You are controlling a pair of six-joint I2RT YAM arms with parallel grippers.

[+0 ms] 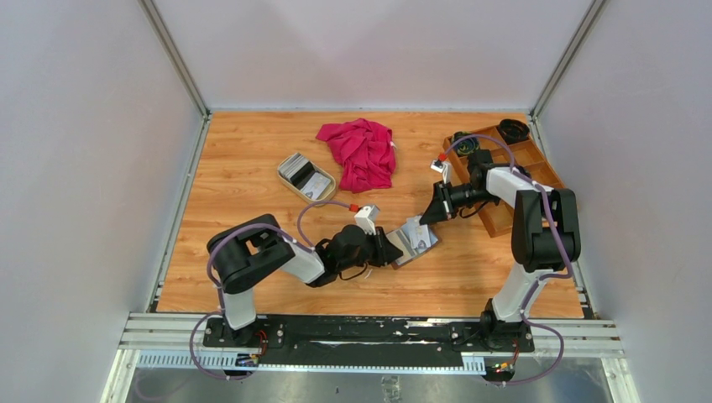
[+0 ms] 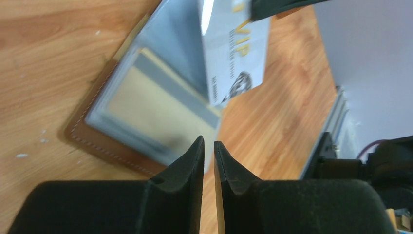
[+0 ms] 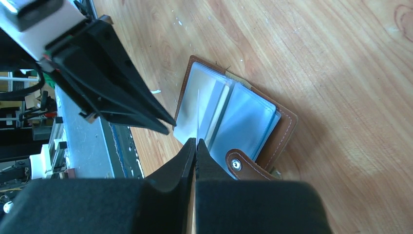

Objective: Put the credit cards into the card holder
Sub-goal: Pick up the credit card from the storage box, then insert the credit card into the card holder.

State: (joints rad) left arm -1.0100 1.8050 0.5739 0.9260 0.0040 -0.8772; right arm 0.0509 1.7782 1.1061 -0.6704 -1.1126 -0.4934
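Observation:
The brown leather card holder (image 1: 416, 238) lies open on the wooden table, its clear sleeves up (image 2: 146, 112) and its snap tab (image 3: 237, 165) flat beside them. My right gripper (image 3: 196, 141) is shut on a grey-white credit card (image 2: 238, 58) that stands on edge over the sleeves (image 3: 198, 112). The card's lower corner is at the sleeve openings. My left gripper (image 2: 209, 141) sits low at the holder's near edge (image 1: 396, 250). Its jaws stand a narrow slit apart with a sleeve corner and wood showing between them. More credit cards lie in the beige dish (image 1: 306, 176).
A crumpled red cloth (image 1: 361, 151) lies at the back centre. A wooden compartment tray (image 1: 504, 168) with dark items stands at the back right, beside the right arm. Grey walls close in three sides of the table.

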